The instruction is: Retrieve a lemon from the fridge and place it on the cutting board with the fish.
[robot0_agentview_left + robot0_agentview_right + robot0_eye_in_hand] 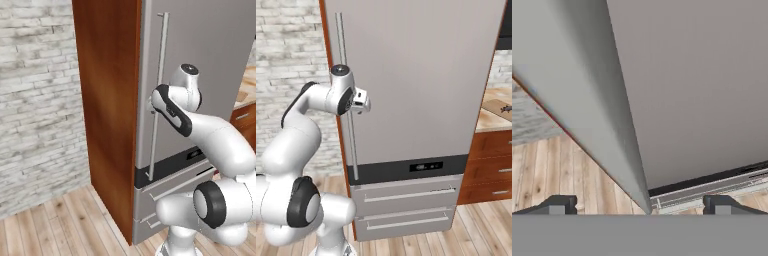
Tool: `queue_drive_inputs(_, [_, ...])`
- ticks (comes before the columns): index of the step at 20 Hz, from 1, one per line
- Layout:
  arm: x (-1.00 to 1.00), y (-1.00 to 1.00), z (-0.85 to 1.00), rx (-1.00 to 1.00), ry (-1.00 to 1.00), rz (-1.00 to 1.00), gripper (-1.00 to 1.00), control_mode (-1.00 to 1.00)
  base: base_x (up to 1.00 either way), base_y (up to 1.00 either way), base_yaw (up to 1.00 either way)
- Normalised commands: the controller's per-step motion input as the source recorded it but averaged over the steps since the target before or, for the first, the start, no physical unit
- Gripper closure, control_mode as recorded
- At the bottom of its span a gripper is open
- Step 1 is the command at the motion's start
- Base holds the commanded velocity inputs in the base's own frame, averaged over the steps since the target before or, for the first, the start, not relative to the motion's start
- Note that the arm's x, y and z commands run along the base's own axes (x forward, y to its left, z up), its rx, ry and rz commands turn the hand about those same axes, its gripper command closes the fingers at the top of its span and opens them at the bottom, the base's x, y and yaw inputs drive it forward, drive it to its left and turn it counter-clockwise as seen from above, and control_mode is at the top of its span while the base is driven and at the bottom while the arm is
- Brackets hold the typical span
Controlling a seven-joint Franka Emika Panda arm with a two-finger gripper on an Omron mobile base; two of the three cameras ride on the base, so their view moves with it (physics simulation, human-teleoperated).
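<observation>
Left base view: the fridge stands upright with its door shut, set against a brown side panel. Its handle is a long bar running vertically, top near the upper door edge, foot reaching down over the black strip. Two drawers sit below. The arm reaches forward to mid-handle height; the gripper is at the bar, mostly hidden behind the wrist. A brick wall is to the left, with wood floor below.

Right base view: the gripper sits level with the middle of the handle, just beside or touching it, on the door side. Finger spacing cannot be told here. At the far right a counter carries the cutting board with the dark fish on it, well apart from the gripper.

Hand view: the two fingertips stand wide apart. The handle runs as a broad grey bar diagonally from upper left down to a point between the tips. The door face lies behind it, the black strip low at the right.
</observation>
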Motion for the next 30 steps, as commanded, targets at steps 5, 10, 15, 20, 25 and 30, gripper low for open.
queue_drive_inputs(5, [0.41,0.03,-0.07,0.0,-0.05,0.05,-1.0,-1.0,0.0,0.0,0.0])
queue_drive_inputs(10, [0.26,0.21,-0.12,0.0,-0.06,0.01,-1.0,-1.0,0.0,0.0,0.0])
queue_drive_inputs(15, [0.03,0.36,-0.13,0.0,-0.13,0.0,-1.0,-1.0,0.0,0.0,0.0])
queue_drive_inputs(20, [0.19,0.15,-0.08,0.0,-0.05,0.0,-1.0,-1.0,0.0,0.0,0.0])
queue_drive_inputs(25, [0.45,0.0,-0.02,0.01,-0.01,0.04,-1.0,-1.0,0.0,0.0,0.0])
queue_drive_inputs(30, [0.38,0.06,-0.12,0.07,-0.05,0.07,-1.0,-1.0,0.0,0.0,0.0])
